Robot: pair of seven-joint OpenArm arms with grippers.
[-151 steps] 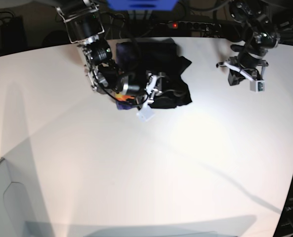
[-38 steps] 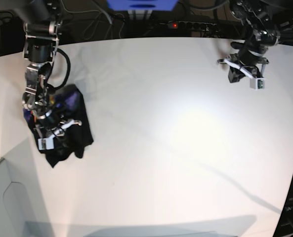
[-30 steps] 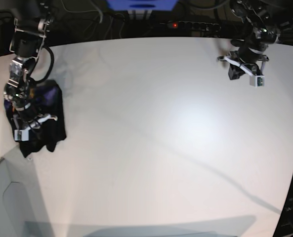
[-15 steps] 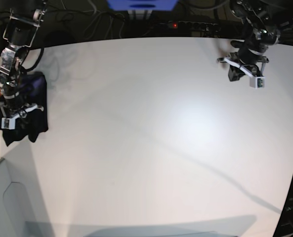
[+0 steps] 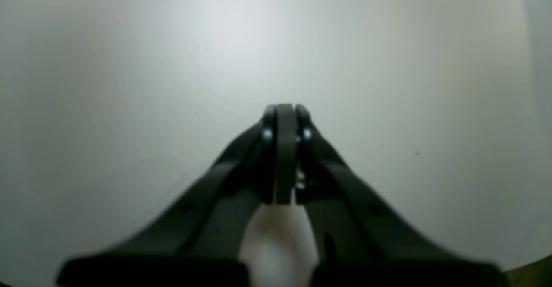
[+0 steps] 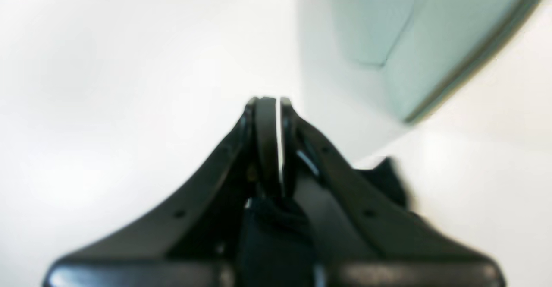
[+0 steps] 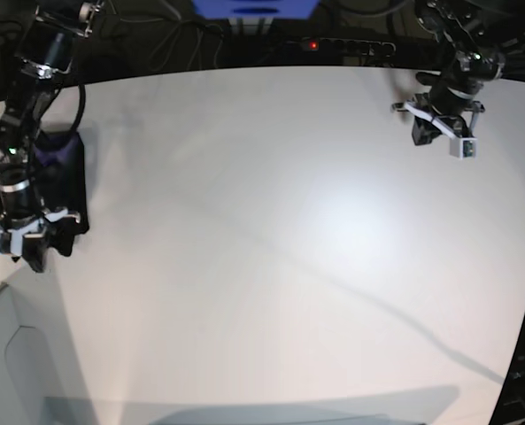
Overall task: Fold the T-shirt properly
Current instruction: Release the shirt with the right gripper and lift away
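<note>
The T-shirt is a bunched black bundle with a hint of purple, lying at the table's far left edge in the base view. My right gripper is shut and empty above it. In the right wrist view its tips are pressed together, and black cloth of the T-shirt shows behind the fingers. My left gripper hovers at the far right back of the table. The left wrist view shows it shut with nothing in it, above bare white table.
The white table fills most of the base view. A grey-green panel sits below the table's left front corner and also shows as the panel ahead of my right gripper. A power strip with a red light lies beyond the back edge.
My right arm has carried the T-shirt bundle further left and slightly forward, to the table's left edge. The left arm has stayed in place.
</note>
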